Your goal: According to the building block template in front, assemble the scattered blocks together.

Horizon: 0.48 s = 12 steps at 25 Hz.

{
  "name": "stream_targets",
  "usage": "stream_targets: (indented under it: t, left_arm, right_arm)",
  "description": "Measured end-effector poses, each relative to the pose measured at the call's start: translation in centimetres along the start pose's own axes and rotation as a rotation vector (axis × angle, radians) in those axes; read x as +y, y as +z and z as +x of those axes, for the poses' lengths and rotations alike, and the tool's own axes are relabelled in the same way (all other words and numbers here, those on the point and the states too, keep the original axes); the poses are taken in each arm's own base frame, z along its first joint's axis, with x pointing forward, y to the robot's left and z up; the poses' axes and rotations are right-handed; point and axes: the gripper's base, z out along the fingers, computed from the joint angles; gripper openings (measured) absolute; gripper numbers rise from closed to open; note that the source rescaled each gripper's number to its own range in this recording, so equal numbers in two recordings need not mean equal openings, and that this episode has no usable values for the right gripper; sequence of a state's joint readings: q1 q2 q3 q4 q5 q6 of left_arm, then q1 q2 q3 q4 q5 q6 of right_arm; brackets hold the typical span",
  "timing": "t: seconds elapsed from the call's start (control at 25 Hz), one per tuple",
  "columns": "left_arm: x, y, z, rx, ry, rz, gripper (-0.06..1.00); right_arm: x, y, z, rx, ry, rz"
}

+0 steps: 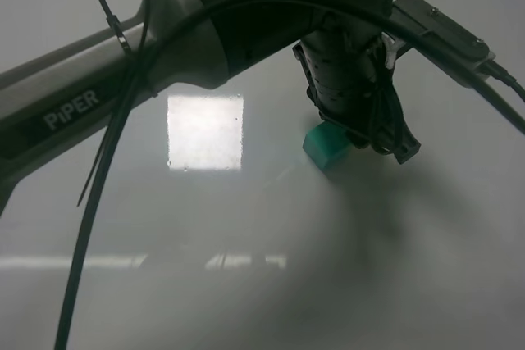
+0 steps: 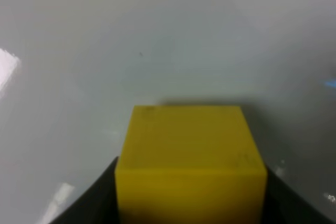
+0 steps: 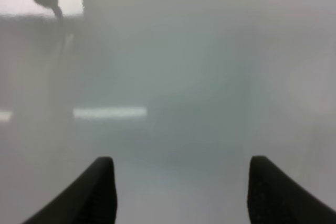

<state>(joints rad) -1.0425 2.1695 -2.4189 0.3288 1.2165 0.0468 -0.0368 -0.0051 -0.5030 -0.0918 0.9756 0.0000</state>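
In the left wrist view my left gripper (image 2: 190, 203) is shut on the yellow cube (image 2: 189, 150), with dark fingers (image 2: 97, 200) on both its sides, just over the grey table. In the exterior high view the left arm reaches across, and its gripper (image 1: 361, 133) hangs over a teal-green cube (image 1: 326, 145) that is partly hidden beneath it; the yellow cube is hidden there. My right gripper (image 3: 181, 192) is open and empty above bare table, and does not show in the exterior high view. The joined teal-yellow template is out of view.
The left arm (image 1: 123, 79) and its black cables (image 1: 98, 178) block part of the exterior high view. The glossy grey table (image 1: 246, 284) carries a bright window reflection (image 1: 205, 131) left of the teal-green cube.
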Motion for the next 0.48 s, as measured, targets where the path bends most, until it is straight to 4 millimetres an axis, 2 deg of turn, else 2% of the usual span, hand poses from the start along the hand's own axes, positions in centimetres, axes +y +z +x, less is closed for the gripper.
stream_targets:
  t: [0.04, 0.2, 0.24, 0.32, 0.48]
  left_arm:
    - [0.0, 0.0, 0.0, 0.001, 0.000, -0.001, 0.09]
    - [0.0, 0.0, 0.0, 0.004, 0.003, -0.005, 0.78]
    - [-0.1, 0.0, 0.0, 0.003, 0.004, -0.004, 0.87]
    - [-0.2, -0.1, 0.0, 0.001, 0.007, -0.003, 0.94]
    - [-1.1, -0.8, -0.3, -0.011, 0.022, 0.007, 0.89]
  right_arm:
    - [0.0, 0.0, 0.0, 0.000, 0.000, 0.000]
    - [0.0, 0.0, 0.0, 0.000, 0.000, 0.000]
    - [0.0, 0.0, 0.0, 0.000, 0.000, 0.000]
    - [0.0, 0.0, 0.0, 0.000, 0.000, 0.000]
    - [0.0, 0.0, 0.0, 0.000, 0.000, 0.000]
